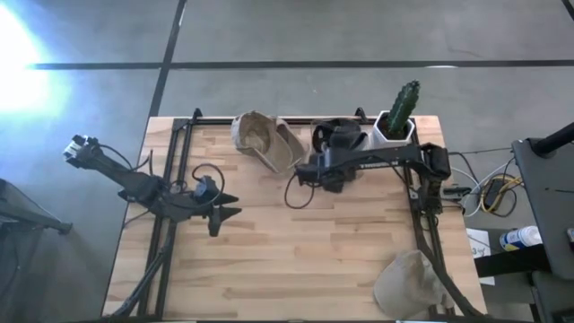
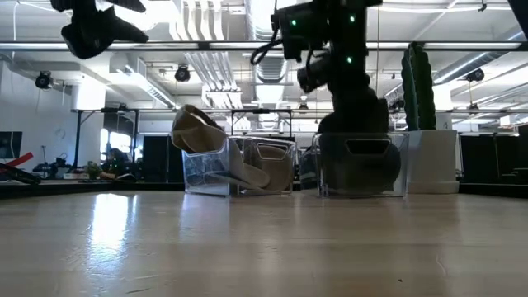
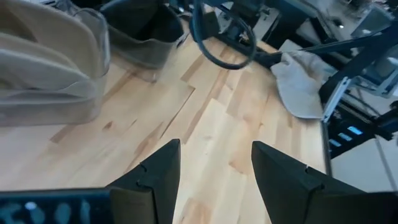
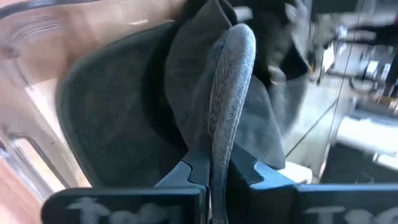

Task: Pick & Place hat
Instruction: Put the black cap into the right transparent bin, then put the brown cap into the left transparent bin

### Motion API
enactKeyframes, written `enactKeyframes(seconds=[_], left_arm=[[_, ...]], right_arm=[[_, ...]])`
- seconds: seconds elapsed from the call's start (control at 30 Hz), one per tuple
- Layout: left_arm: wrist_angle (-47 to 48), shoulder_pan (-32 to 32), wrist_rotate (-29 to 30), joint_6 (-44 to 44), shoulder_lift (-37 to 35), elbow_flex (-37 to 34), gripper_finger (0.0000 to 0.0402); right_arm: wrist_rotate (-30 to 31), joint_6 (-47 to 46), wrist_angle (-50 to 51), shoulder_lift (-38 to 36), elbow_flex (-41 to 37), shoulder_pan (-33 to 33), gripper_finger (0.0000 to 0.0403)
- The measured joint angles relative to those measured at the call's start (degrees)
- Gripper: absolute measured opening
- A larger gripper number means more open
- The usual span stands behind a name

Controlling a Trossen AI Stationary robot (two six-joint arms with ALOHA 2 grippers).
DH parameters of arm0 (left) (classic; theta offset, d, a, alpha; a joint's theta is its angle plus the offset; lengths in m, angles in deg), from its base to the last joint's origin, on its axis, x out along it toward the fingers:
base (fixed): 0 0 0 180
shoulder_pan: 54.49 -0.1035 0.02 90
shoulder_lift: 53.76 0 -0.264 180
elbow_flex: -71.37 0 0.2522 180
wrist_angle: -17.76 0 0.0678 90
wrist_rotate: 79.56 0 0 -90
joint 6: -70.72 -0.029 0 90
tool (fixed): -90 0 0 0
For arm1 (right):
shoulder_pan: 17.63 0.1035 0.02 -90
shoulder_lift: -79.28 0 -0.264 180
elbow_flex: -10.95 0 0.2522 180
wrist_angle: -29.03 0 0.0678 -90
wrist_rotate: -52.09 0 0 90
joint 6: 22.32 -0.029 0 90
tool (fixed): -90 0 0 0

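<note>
The wooden table [image 1: 296, 260] — pale butcher-block planks with a matte grain — carried two clear plastic bins along its far edge. The left bin [image 1: 269, 148] held a tan hat [image 1: 256, 135], soft and floppy, its brim spilling over the wall. The right bin [image 2: 360, 165] sat just beside a white pot with a green cactus [image 1: 401, 108]. Another pale hat [image 1: 408, 283] lay crumpled near the table's front right corner, well apart from the bins.

The right gripper [image 4: 214, 168] hung over the right bin, its fingers pinched shut on the brim of a dark hat [image 4: 155, 106] — a thick, ribbed fabric edge, folded and standing upright between the pads. The crown sagged into or against the bin; whether it rested on the bin's floor could not be told. Judging by this, the step in hand was setting the dark hat in the bin. To do it well, the hat should go low enough that the limp cloth settles inside the walls before release, or the brim could catch on the rim and drape out.

The left gripper [image 3: 214, 180] waited over the table's left side, fingers partly open and holding nothing.
</note>
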Motion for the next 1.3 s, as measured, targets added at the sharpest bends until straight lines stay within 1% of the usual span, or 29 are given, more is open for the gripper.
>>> enactKeyframes(seconds=[0.13, 0.23, 0.3, 0.4, 0.5, 0.63, 0.73, 0.83, 0.97, 1.07, 1.13, 1.23, 1.3], left_arm=[[0.5, 0.0, 0.5, 1.1, 0.0, -0.8, 0.0190], [0.6, 0.0, 0.5, 1.2, 0.0, -0.9, 0.0190], [0.7, 0.0, 0.5, 0.9, 0.0, -0.9, 0.0190], [0.8, -0.1, 0.6, 0.3, 0.0, -0.9, 0.0190], [0.8, -0.1, 0.6, 0.0, 0.0, -0.9, 0.0190], [0.8, -0.1, 0.6, 0.1, 0.0, -0.9, 0.0190], [0.8, -0.1, 0.5, 0.5, 0.0, -0.9, 0.0190], [0.8, -0.1, 0.5, 0.9, 0.0, -0.9, 0.0190], [0.8, -0.1, 0.5, 1.2, 0.0, -0.9, 0.0190], [0.9, -0.1, 0.5, 1.3, 0.0, -0.9, 0.0190], [0.9, -0.1, 0.5, 1.4, 0.0, -0.9, 0.0190], [0.8, -0.1, 0.5, 1.4, 0.0, -0.9, 0.0190], [0.8, -0.1, 0.5, 1.4, 0.0, -0.9, 0.0190]], right_arm=[[0.0, 6.2, -6.9, -0.3, -6.0, 1.1, 0.0013], [-0.2, 6.3, -7.4, 0.0, -8.9, 1.2, 0.0015], [-2.0, 6.2, -7.7, -0.5, -9.8, 1.1, 0.0024], [-6.1, 4.9, -8.6, -1.2, -10.0, 1.1, 0.0053], [-10.6, 4.3, -10.3, -2.0, -9.2, 1.0, 0.0094], [-13.2, 4.0, -11.1, -2.9, -7.5, 1.1, 0.0149], [-14.9, 4.5, -11.0, -4.2, -6.2, 1.3, 0.0182], [-16.6, 3.8, -10.0, -6.3, -4.8, 1.6, 0.0202], [-19.4, -1.4, -6.3, -10.0, -3.8, 1.9, 0.0211], [-26.5, -5.4, -3.3, -13.7, -4.1, 2.6, 0.0210], [-34.1, -9.3, -1.3, -16.1, -4.8, 3.5, 0.0207], [-45.3, -18.7, 1.8, -19.0, -6.3, 5.7, 0.0202], [-50.2, -25.3, 3.2, -20.4, -7.8, 7.7, 0.0199]])
